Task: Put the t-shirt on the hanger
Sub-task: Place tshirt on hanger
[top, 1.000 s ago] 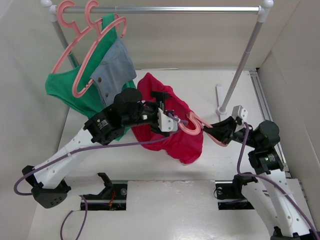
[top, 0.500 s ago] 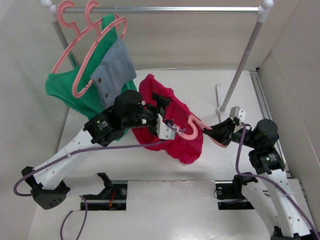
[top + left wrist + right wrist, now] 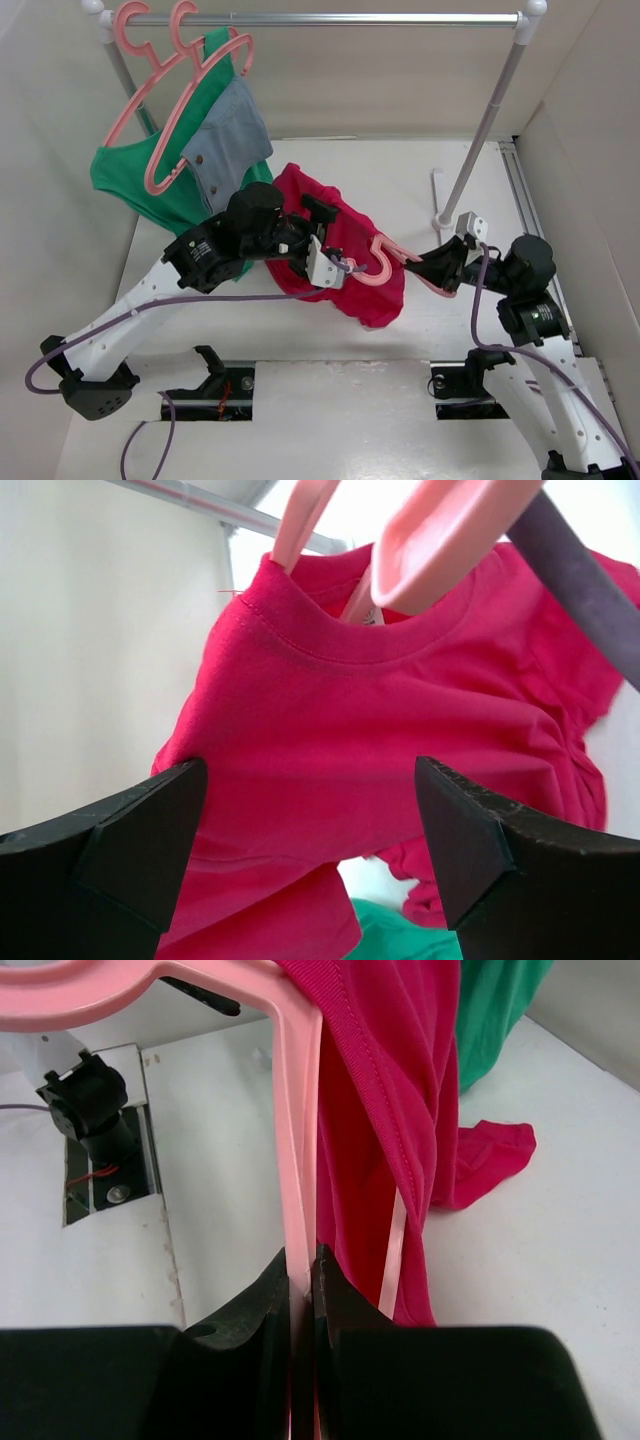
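Observation:
The crimson t-shirt hangs bunched over the middle of the table. Its collar is around the salmon-pink hanger, whose hook sticks out above the cloth. My left gripper is open. Its black fingers stand either side of the shirt's chest, just short of it, gripping nothing. My right gripper is shut on the hanger's thin lower bar, and the t-shirt drapes beside it. The hanger's far arm is hidden inside the cloth.
A clothes rail spans the back. On it at the left hang two pink hangers with a green garment and a denim piece. The rack's right post and foot stand right of the shirt. Side walls are close.
My left gripper has moved slightly toward the front and turned a little. The shirt's top has sunk slightly. The hanger and my right gripper have sunk a little.

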Tool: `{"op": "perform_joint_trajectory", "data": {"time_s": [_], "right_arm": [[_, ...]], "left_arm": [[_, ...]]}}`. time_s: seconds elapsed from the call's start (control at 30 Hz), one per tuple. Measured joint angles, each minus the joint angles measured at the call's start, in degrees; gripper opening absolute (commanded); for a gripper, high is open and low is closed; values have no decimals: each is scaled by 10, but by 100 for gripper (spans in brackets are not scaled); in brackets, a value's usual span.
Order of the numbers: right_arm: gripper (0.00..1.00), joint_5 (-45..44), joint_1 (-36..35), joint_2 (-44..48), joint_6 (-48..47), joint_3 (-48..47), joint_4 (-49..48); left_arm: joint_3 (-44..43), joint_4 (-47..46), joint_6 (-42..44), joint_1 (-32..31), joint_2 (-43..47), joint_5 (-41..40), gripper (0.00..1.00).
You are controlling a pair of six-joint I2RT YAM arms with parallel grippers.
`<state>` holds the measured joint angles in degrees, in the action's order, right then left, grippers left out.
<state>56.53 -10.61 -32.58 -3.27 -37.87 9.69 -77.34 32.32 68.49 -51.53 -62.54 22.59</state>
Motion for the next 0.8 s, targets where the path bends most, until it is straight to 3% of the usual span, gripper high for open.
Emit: {"op": "perform_joint_trajectory", "data": {"time_s": [0.23, 0.27, 0.43, 0.8], "right_arm": [[0, -16, -2, -15, -2, -13, 26], [0, -16, -3, -21, -2, -16, 30], [0, -25, -7, -44, -3, -22, 45], [0, -42, -12, -72, -11, -21, 122]], "left_arm": [[-24, 57, -8, 2, -18, -7, 95], [-24, 64, -15, 2, -18, -12, 100], [-13, 66, -37, 2, -18, -42, 100], [40, -1, 8, -54, -3, -227, 100]]}}
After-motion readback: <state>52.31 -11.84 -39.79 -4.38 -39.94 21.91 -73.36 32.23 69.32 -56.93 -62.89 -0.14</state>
